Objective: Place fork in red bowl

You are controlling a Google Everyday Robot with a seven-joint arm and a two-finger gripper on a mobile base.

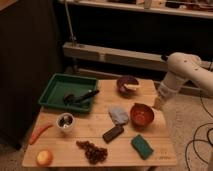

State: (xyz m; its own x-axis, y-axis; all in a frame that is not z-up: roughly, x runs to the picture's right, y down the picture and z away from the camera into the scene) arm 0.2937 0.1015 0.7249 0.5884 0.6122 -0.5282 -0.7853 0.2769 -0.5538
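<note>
Over the wooden table (65, 150) the fork (133, 87) hung just right of the red bowl (123, 81), held in the closed gripper (159, 103)

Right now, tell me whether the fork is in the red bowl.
Not in: the gripper still holds the fork, just right of the red bowl.
</note>
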